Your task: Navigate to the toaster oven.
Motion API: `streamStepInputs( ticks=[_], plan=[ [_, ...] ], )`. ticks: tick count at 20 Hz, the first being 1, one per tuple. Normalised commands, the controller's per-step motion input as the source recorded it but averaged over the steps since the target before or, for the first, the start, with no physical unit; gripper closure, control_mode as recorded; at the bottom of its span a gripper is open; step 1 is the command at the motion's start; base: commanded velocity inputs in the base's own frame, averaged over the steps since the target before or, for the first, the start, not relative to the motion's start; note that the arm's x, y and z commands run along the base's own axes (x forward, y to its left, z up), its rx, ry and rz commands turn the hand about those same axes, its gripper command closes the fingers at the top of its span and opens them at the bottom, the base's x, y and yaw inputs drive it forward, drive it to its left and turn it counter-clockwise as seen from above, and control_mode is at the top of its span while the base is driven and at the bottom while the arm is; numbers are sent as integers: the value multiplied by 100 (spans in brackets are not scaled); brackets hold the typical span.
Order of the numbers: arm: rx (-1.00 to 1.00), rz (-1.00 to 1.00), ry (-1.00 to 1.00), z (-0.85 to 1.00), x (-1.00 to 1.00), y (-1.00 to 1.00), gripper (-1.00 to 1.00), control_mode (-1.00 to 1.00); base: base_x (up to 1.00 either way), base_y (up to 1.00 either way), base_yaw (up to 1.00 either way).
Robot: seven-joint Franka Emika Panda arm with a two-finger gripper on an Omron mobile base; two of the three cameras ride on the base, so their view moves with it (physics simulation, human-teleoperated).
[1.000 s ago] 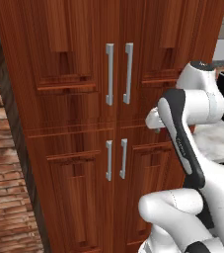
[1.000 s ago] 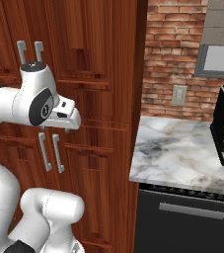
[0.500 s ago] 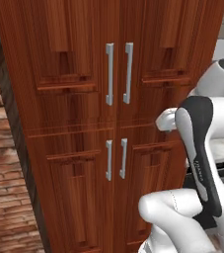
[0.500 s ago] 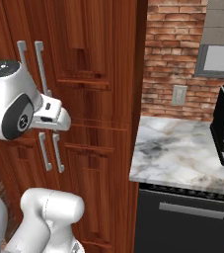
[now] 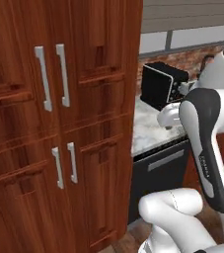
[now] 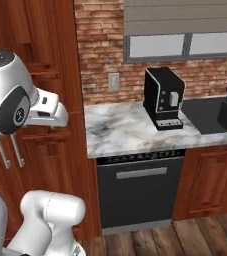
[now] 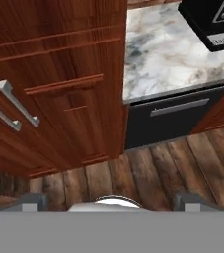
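Beyond the jaws, out past what they face, is where you should expect the toaster oven; these pictures do not let you say where it stands, so I can tell you nothing sure of its look, neither colour, door nor handle. As a judgement only: an appliance of that kind is heavy, rigid and boxy, with a glass door that would not forgive a knock. You need not take hold of it at all, since the job is to drive up to it. If you ever did, the door handle would be the place.

Do not mistake the tall black coffee machine with a pale-edged front panel (image 6: 163,97) for it. That machine stands on the grey-veined white marble bench (image 6: 120,131), ahead of the jaws and off to one side. Under the bench edge sits a black dishwasher front with a silver bar handle (image 6: 135,192). Nearest the jaws is the tall reddish-brown wooden cabinet with silver bar handles (image 5: 91,99), and below them the brown plank floor (image 7: 158,165). Further along the bench lies a dark sink (image 6: 210,114), under a red brick wall (image 6: 101,47).

The jaws are spread wide with nothing between them, their dark fingertips (image 7: 33,201) well apart.
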Motion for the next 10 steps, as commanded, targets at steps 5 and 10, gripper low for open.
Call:
streamStepInputs(
  ticks=[5,10],
  plan=[
    [0,0,0,0,0,0,-100,100,0,0,-100],
    [0,0,0,0,0,0,-100,100,0,0,-98]
  ],
)
